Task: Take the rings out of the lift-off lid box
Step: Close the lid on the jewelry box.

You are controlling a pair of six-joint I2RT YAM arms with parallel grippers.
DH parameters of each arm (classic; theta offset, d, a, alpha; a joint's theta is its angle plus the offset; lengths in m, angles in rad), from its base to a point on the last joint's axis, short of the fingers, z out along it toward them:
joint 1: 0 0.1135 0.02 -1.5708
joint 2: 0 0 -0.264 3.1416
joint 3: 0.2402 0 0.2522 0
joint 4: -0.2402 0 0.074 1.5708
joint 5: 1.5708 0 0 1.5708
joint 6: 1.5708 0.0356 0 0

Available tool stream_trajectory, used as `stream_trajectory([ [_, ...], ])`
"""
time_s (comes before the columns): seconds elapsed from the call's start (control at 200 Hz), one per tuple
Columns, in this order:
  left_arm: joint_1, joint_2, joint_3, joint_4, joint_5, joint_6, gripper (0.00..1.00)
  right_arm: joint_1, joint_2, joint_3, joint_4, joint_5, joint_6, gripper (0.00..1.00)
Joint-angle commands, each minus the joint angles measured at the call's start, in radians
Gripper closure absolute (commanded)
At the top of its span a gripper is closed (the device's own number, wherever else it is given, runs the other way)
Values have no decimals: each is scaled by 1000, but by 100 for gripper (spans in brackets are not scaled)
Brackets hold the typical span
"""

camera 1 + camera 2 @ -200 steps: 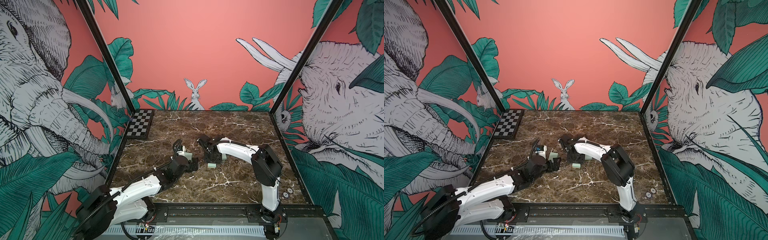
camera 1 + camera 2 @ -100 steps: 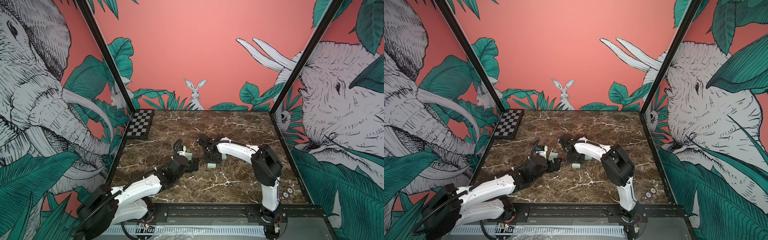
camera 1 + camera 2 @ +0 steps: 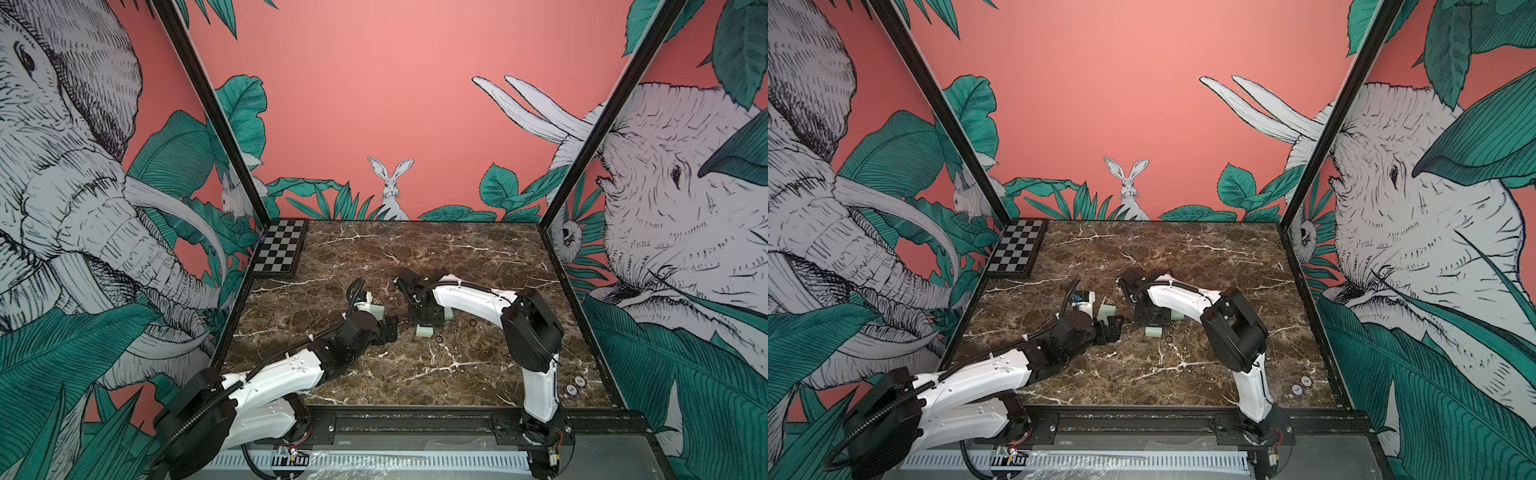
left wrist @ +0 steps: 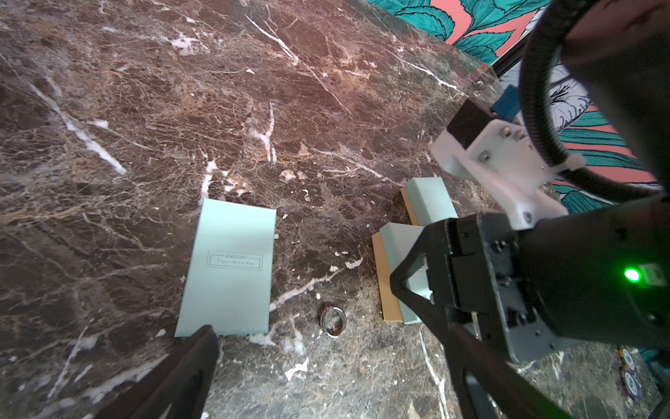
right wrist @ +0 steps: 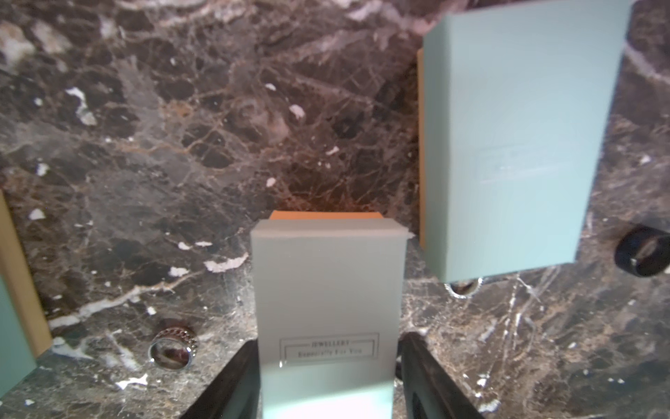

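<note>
my right hand [image 5: 328, 341] has not shifted over the last second in either top view. it hangs low over the same spot near the middle of the table [image 3: 415, 257], so i take this as a change of grip in place, not a carry. its fingers [image 5: 235, 384] stand apart on either side of a small mint box [image 5: 326, 283], close against its sides. i cannot tell whether they press it or only flank it. the box rests on the marble with an orange edge showing at one end.

a second mint box [image 5: 515, 145] lies just beside it. the rings are out on the table: one ring [image 5: 173, 350] lies bare near the flanked box, another ring [image 5: 464, 286] is half hidden at the second box's edge, and a dark ring [image 5: 645, 255] lies past that. whether any is left inside, i cannot see.

to the left, my left hand [image 3: 390, 328] is spread wide and empty, with a closed mint box below one fingertip.
</note>
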Motion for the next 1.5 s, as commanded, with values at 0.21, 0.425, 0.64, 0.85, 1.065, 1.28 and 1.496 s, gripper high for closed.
stream_trajectory([
  [0.21,5,-17,-18,6,-11,-10,1,15,-121,27,-71,38,-50,38],
  [0.425,5,-16,-22,6,-19,-9,1,9,-205,-96,75,-67,-108,50],
  [0.64,5,-9,-19,9,-11,-12,1,6,-137,-109,105,-108,-114,80],
  [0.85,5,-34,-26,-19,-29,-9,1,-9,-115,-143,144,-65,-118,82],
  [1.065,5,-33,-39,-15,-34,-17,1,-21,-69,-175,190,-86,-114,84],
  [1.28,5,-35,-43,-29,-52,-18,1,-23,-103,-192,176,-58,-148,80],
  [1.496,31,-121,27,-213,-137,69,1,-18,-200,-136,191,-41,-219,36],
])
